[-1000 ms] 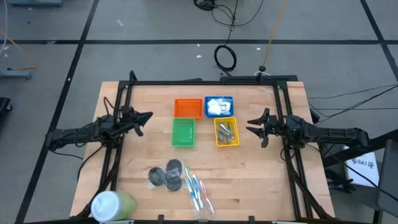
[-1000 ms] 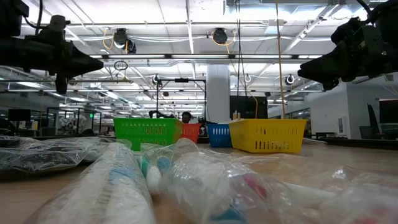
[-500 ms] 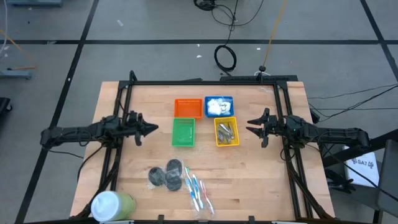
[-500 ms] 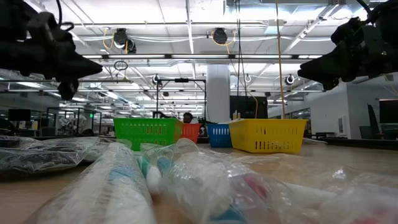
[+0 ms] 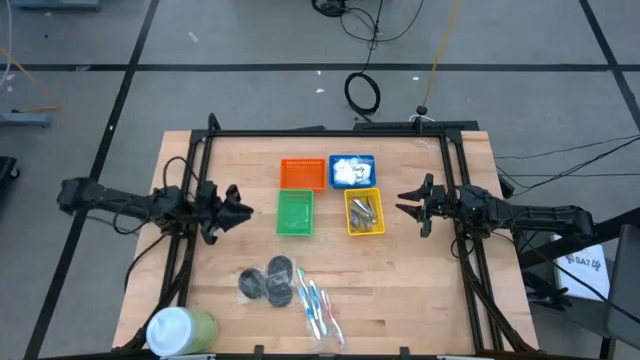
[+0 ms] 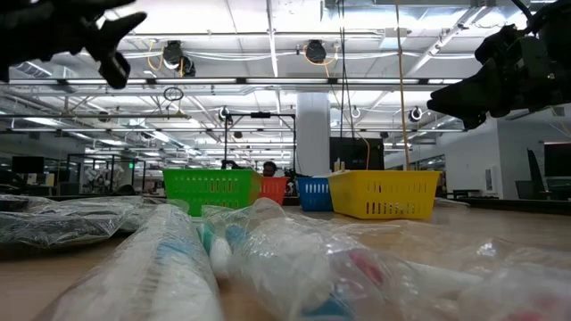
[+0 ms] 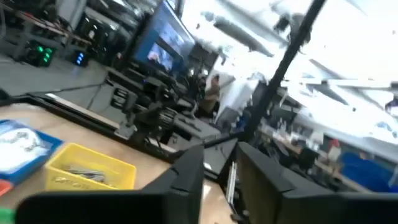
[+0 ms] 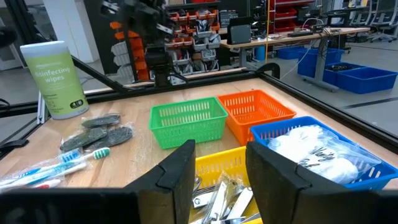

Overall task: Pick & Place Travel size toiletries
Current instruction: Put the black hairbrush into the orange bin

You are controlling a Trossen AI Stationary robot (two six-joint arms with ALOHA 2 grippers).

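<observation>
Still pre-grasp: left gripper [image 5: 238, 211] should drop squarely over one disc [image 5: 280, 268] or toothbrush [image 5: 314, 305], not the pile.
Left arm reaches level over the table, beside green basket [image 5: 294, 212], jaws part open, empty. Right gripper [image 5: 412, 206] hovers by yellow basket [image 5: 363, 211], jaws apart, empty. Discs and toothbrushes lie at the front edge.

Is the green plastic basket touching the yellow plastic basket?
Apart. The high view shows a strip of bare wood between the green plastic basket and the yellow plastic basket.
</observation>
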